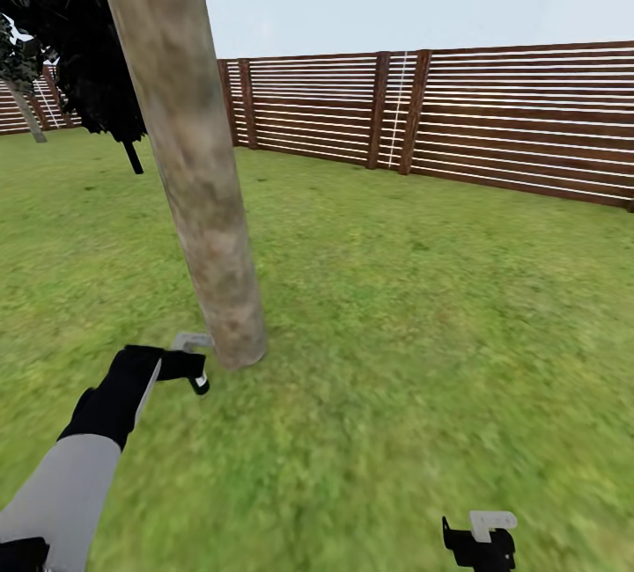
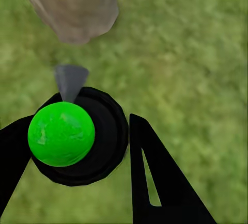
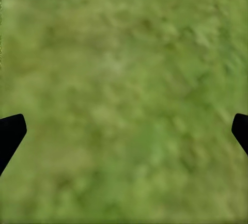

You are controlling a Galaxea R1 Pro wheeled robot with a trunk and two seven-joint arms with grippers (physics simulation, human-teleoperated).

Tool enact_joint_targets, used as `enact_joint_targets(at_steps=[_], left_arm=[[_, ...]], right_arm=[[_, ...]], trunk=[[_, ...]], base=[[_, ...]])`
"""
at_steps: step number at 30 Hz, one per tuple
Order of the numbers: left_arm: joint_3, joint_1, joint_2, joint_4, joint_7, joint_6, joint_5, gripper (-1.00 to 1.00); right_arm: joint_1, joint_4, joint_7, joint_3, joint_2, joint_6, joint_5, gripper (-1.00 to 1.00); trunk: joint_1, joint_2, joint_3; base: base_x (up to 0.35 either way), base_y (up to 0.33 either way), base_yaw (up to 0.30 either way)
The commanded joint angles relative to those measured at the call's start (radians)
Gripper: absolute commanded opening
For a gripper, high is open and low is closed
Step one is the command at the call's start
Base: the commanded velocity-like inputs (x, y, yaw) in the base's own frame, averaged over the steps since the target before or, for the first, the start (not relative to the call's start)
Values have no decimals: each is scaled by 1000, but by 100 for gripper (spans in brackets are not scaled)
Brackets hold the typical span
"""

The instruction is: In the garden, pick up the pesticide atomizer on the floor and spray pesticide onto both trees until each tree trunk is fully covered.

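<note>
On the lawn point(image 1: 414, 308) of the fenced garden, the left gripper point(image 1: 195, 371) reaches forward at the near left and ends just beside the foot of a thick, mottled grey-brown tree trunk point(image 1: 189, 158) that leans up toward the far left. In the left wrist view its two black fingers point(image 2: 165, 182) close around the pesticide atomizer point(image 2: 77, 136), seen end-on as a bright green round top in a black ring with a grey nozzle pointing at the trunk's base point(image 2: 72, 7). The right gripper point(image 1: 482, 539) hangs low at the near right over bare grass, well apart from the trunk, its fingertips point(image 3: 10, 133) spread wide with nothing between them, and a brown slatted fence point(image 1: 493, 119) runs across the far side.
</note>
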Motion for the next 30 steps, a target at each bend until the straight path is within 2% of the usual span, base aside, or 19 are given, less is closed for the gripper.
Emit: enact_joint_targets(at_steps=[1, 6, 10, 13, 16, 18, 19, 20, 21, 24, 30], left_arm=[[2, -4, 0, -1, -10, 4, -10, -100], [1, -15, -9, 1, -11, 5, -8, -100], [3, -14, 13, 0, -11, 5, -9, -100], [-4, -11, 0, -1, -11, 6, -9, -100], [-6, -14, -28, 0, -11, 6, -9, -100], [-2, -11, -19, 15, -12, 5, -11, -100], [-1, -8, -8, 24, -12, 3, -12, -100], [-3, -6, 15, 41, -14, -4, -12, -100], [-3, -5, 23, 69, -15, -9, -12, -100], [-5, -4, 15, 99, -11, -11, -11, -100], [-2, -6, -8, 103, -4, -11, -12, -100]], right_arm=[[-1, 2, -5, -6, 0, -4, 11, 100], [-1, 2, -5, -7, 0, -4, 11, 100], [-1, 2, -5, -7, 0, -4, 11, 100], [0, 2, -6, -7, 0, -4, 10, 100], [-1, 2, -6, -7, -1, -4, 10, 100], [-1, 2, -5, -7, -2, -4, 11, 100], [0, 2, -5, -7, -2, -4, 11, 100], [0, 2, -5, -7, -3, -4, 11, 100], [0, 2, -5, -7, -3, -4, 11, 100], [-1, 2, -5, -8, -3, -4, 10, 100], [0, 2, -6, -8, -3, -4, 10, 100]], trunk=[[0, 0, -1], [0, 0, -1], [0, 0, -1], [0, 0, -1], [0, 0, -1], [0, 0, -1], [0, 0, -1], [0, 0, -1], [0, 0, -1], [0, 0, -1], [0, 0, -1]], base=[[0, 0, 0], [0, 0, 40], [0, 0, 245], [0, 0, 136], [0, 0, 21], [0, 0, 2], [0, 0, 0], [0, 0, 0], [0, 0, 0], [64, 0, 0], [307, 0, 0]])
